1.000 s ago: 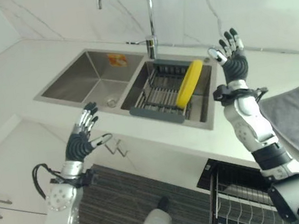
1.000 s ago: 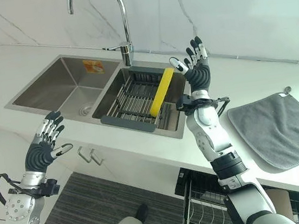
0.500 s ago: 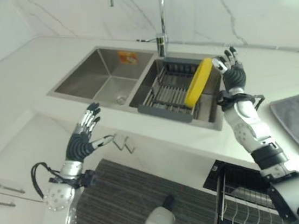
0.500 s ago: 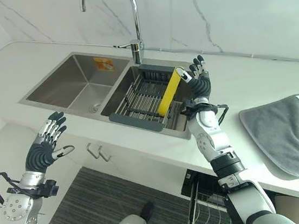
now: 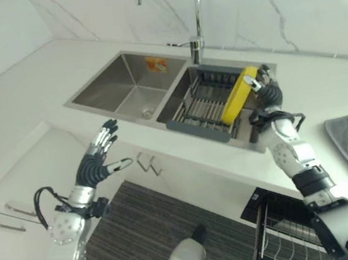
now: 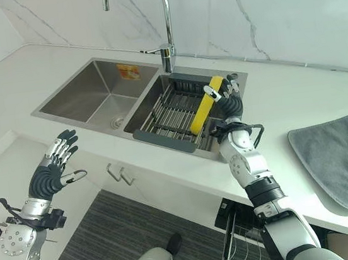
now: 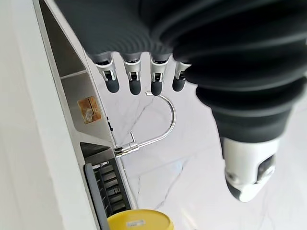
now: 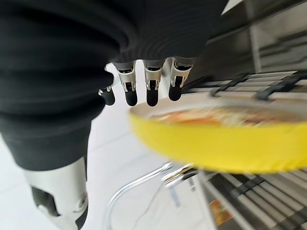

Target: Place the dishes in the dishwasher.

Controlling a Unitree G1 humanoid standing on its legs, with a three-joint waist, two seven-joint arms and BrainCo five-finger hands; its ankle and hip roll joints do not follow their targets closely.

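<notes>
My right robot hand is at the upper edge of the round yellow plate, which stands on its rim, tilted, in the dark wire dish rack set inside the right basin of the stainless steel double sink. My fingers are straight and spread just above the plate's rim, with my thumb apart from them; I have hold of nothing, and I cannot tell whether any fingertip touches the plate. The plate sits at the rack's right end, close to the sink's right wall. My left robot hand hangs out in front of the white tabletop, higher than its front edge, fingers spread and empty. The curved chrome tap rises behind the sink's divider. A grey cloth lies flat on the tabletop to my right, well apart from the sink.
</notes>
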